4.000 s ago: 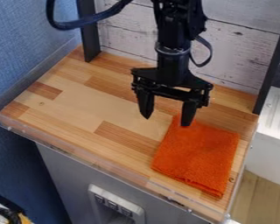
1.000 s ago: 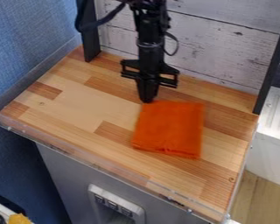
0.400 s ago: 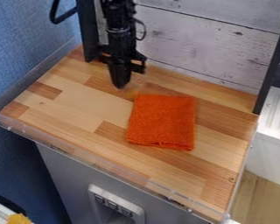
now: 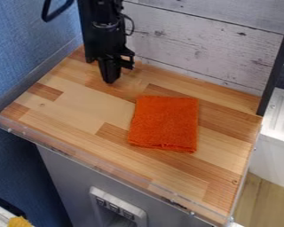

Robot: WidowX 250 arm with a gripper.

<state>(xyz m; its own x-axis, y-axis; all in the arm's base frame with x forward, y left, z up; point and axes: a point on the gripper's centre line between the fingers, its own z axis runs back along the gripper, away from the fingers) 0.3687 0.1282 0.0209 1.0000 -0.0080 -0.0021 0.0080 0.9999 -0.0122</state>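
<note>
Orange cloth [image 4: 163,124], folded — on wooden worktop [image 4: 79,104].
Black tool [image 4: 110,81] — pressed together, to the far left, apart from the cloth.

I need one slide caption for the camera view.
Black gripper beside a neatly laid orange cloth on a wooden worktop, not touching it.

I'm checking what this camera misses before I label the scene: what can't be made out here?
- Arm base, camera view: cut off by the top edge.
- Underside of the orange cloth, camera view: hidden by its upper layer.
- Yellow item, lower left, camera view: mostly cut off by the bottom edge.
</note>
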